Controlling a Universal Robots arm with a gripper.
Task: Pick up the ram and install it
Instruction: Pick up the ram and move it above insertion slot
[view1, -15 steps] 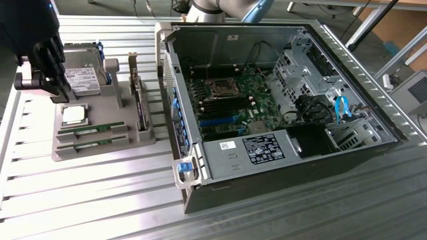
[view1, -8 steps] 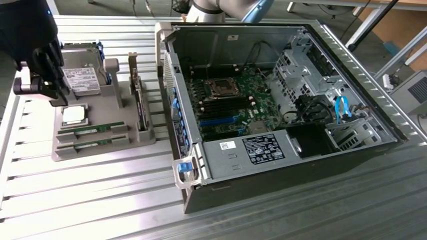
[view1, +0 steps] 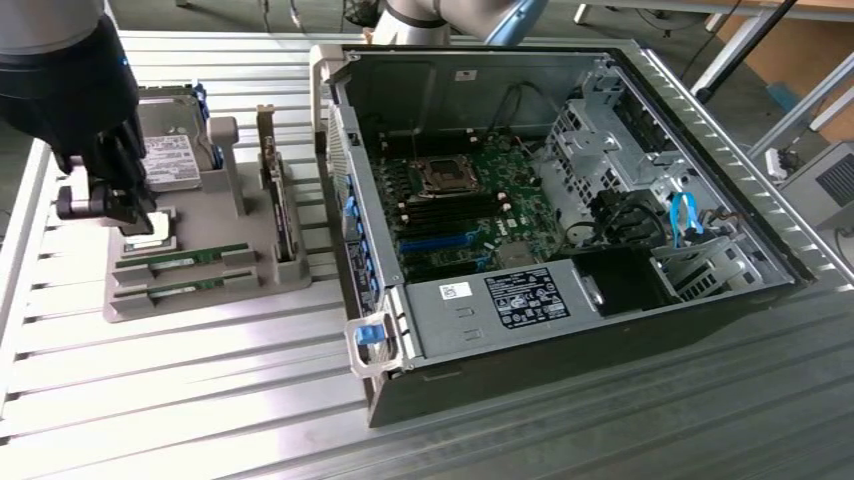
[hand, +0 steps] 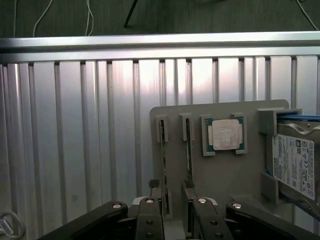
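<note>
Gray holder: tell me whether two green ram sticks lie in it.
Yes, the gray holder carries one ram stick and a second ram stick side by side in its slots.

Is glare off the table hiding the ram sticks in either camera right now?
Exterior view: the table shines pale, but the ram sticks in the grey holder stay plainly green, with no glare on them. Wrist view: strong glare on the table beyond the holder and on the processor's lid, which looks washed out; the sticks sit edge-on in shadowed slots, dark but traceable.
</note>
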